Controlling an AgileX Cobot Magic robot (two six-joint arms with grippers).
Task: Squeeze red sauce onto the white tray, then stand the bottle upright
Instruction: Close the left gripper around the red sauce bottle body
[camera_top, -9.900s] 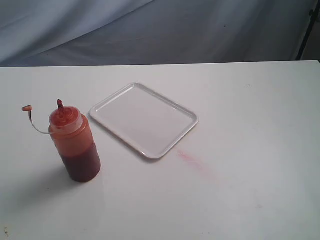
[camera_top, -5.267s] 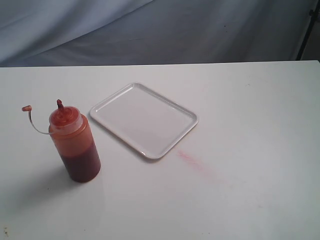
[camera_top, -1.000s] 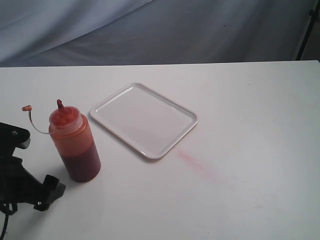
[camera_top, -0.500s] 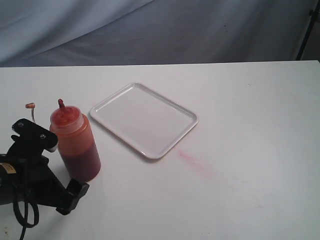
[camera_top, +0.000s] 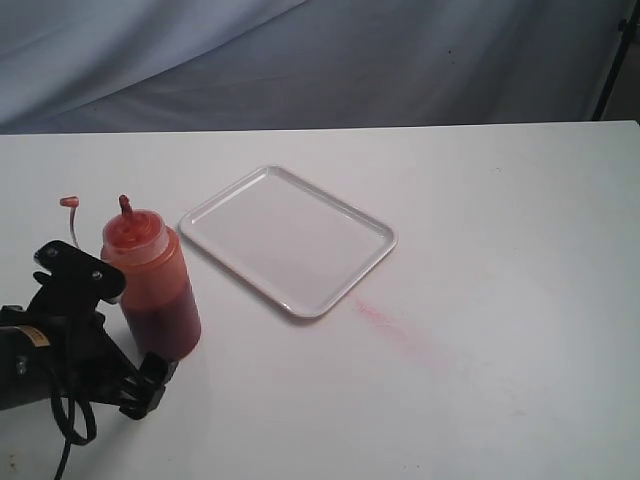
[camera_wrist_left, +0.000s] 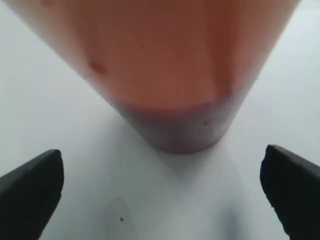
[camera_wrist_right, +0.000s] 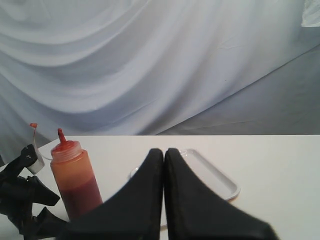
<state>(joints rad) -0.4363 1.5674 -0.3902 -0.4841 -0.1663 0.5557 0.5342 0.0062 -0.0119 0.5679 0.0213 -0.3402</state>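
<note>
The left gripper (camera_top: 133, 330) is straddling the lower body of the translucent red-orange plastic squeeze bottle (camera_top: 152, 290), which is standing upright on the white table (camera_top: 500, 300) at about 8 o'clock from the glossy white rectangular tray (camera_top: 288, 238). Its black fingers (camera_wrist_left: 30, 187) are spread wide, and in the left wrist view bare table is showing between each finger and the bottle wall, so nothing is being pinched yet. The step in hand appears to be the grasp. The fingers should be closing evenly on the mid-body, firmly enough to lift but gently enough that no dark red sauce (camera_top: 165, 325) is being forced out before the red nozzle (camera_top: 124, 205) is over the tray, which is lying at 2 o'clock from the bottle and carrying no sauce. The small cap (camera_top: 68, 201) is hanging off its thin tether at 10 o'clock from the nozzle, so the opening is likely clear. The right gripper (camera_wrist_right: 164, 152) is waiting with its fingers pressed together, holding nothing. A faint pink smear (camera_top: 395, 325) is marking the table at 4 o'clock from the tray. Nothing is blocking the path between bottle and tray.
</note>
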